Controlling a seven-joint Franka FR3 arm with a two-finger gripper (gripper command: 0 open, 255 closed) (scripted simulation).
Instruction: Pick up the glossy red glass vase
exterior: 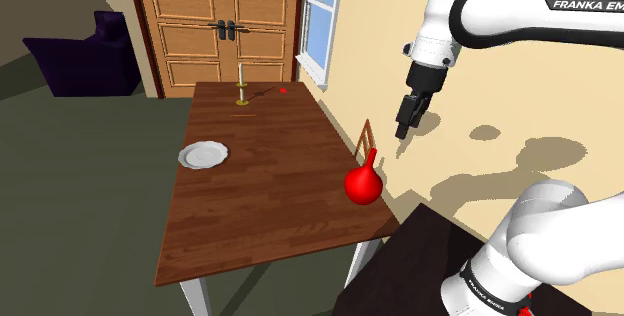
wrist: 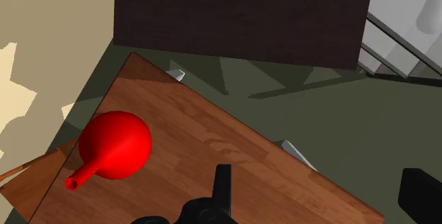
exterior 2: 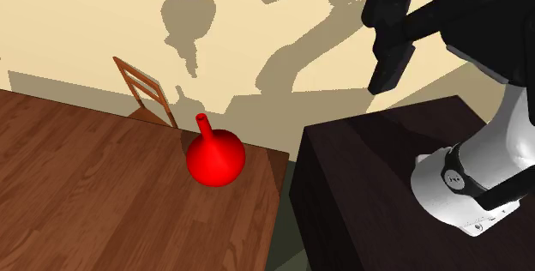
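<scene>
Red vase (exterior: 362, 184) upright at the near corner of the table (exterior: 260, 164) on the shoulder view's right, untouched; approach step in hand, fingers (wrist: 223, 187) spread and empty well above, next lowering to straddle the neck.

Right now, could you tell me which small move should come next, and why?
Probably lower the end effector toward the red vase: it hangs open, above and beside the vase, which stands untouched near a corner of the table.
</scene>
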